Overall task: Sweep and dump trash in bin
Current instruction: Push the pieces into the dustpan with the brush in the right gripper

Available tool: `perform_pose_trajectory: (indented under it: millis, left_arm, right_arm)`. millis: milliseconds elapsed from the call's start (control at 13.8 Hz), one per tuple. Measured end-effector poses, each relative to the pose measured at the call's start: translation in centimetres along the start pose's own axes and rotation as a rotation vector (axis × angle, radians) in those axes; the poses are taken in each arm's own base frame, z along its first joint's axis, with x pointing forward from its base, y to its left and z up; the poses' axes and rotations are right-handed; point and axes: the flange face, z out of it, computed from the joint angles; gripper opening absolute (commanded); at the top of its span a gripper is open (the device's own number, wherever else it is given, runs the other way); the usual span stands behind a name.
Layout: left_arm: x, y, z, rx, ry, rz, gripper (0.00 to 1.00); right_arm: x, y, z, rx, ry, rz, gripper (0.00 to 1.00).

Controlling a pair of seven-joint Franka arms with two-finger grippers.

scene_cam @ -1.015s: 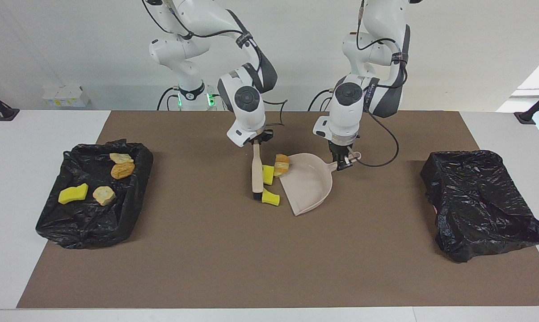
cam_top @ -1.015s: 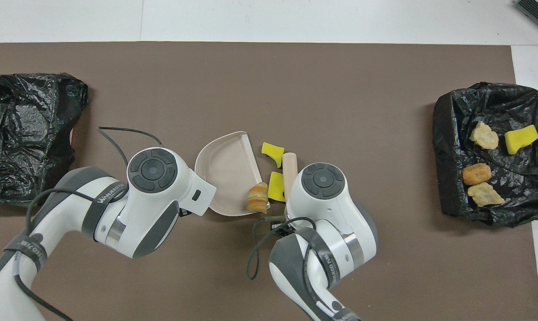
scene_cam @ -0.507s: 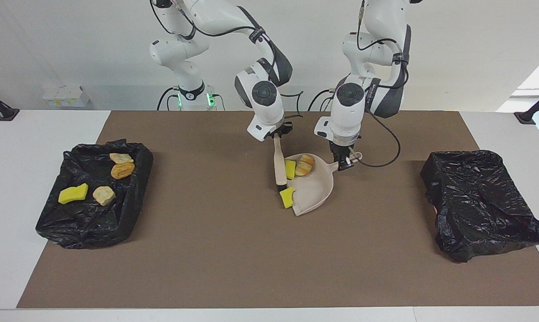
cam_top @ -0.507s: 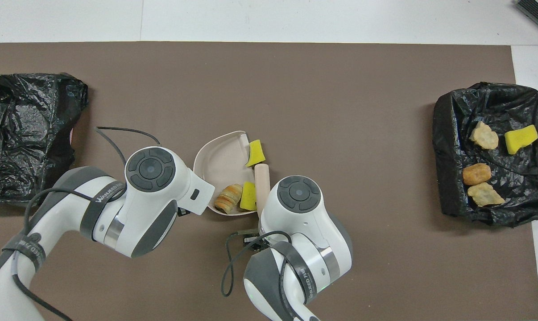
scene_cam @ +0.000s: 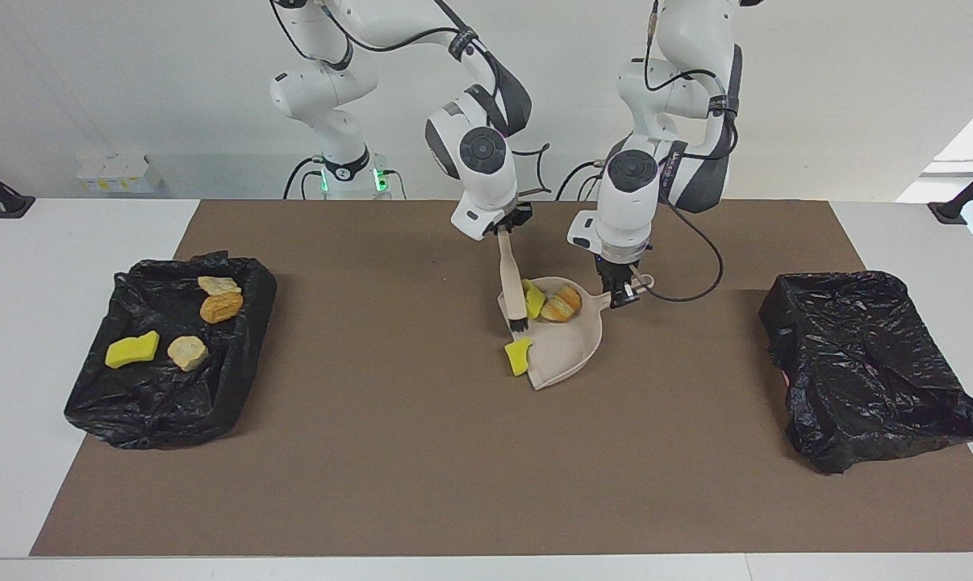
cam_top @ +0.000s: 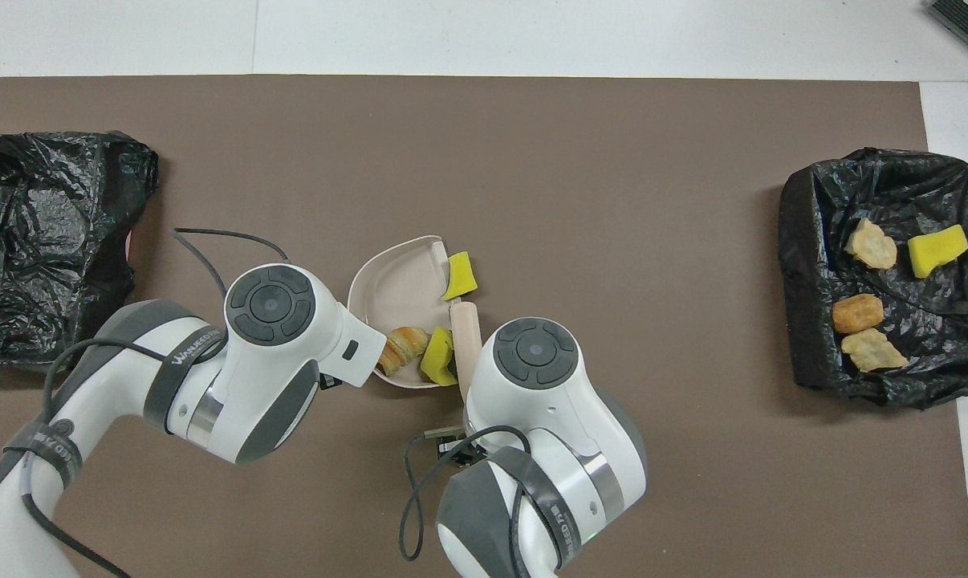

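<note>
My right pincer [scene_cam: 509,231], clamped on the brush [scene_cam: 511,287], just pushed 2 scraps into the dustpan [scene_cam: 569,349]; left pincer [scene_cam: 620,289] clamps its handle; 1 sponge [scene_cam: 518,356] remains at the lip.

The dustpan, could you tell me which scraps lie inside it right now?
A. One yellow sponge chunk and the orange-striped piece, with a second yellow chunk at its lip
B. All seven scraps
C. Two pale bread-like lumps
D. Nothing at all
A: in the dustpan lie a yellow sponge chunk and the orange-striped piece, while a second yellow chunk sits at its lip, not fully in.
</note>
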Motion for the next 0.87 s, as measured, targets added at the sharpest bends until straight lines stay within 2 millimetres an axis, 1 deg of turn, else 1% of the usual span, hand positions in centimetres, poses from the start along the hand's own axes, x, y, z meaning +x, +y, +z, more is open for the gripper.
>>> perform_pose_trajectory:
  millis: [217, 362, 435, 580, 652, 725, 870]
  left_arm:
    - [0.0, 0.0, 0.0, 0.000, 0.000, 0.000, 0.00]
    - [0.0, 0.0, 0.0, 0.000, 0.000, 0.000, 0.00]
    - [0.0, 0.0, 0.0, 0.000, 0.000, 0.000, 0.00]
    - [0.0, 0.0, 0.0, 0.000, 0.000, 0.000, 0.00]
    - [0.0, 0.0, 0.0, 0.000, 0.000, 0.000, 0.00]
    - [0.0, 0.0, 0.0, 0.000, 0.000, 0.000, 0.00]
    - [0.0, 0.0, 0.0, 0.000, 0.000, 0.000, 0.00]
  right_arm:
    - [0.3, 1.4, -0.6, -0.102, 0.045, -0.030, 0.00]
    - [1.4, 3.2, -0.9, -0.146, 0.062, -0.074, 0.00]
    - [2.2, 4.1, -1.0, -0.164, 0.072, -0.095, 0.00]
    - [4.5, 5.8, -1.4, -0.198, 0.098, -0.120, 0.00]
    - [5.9, 5.9, -1.6, -0.213, 0.108, -0.132, 0.00]
    - [7.2, 5.7, -1.8, -0.218, 0.117, -0.142, 0.00]
    - [9.2, 5.0, -1.1, -0.224, 0.114, -0.150, 0.00]
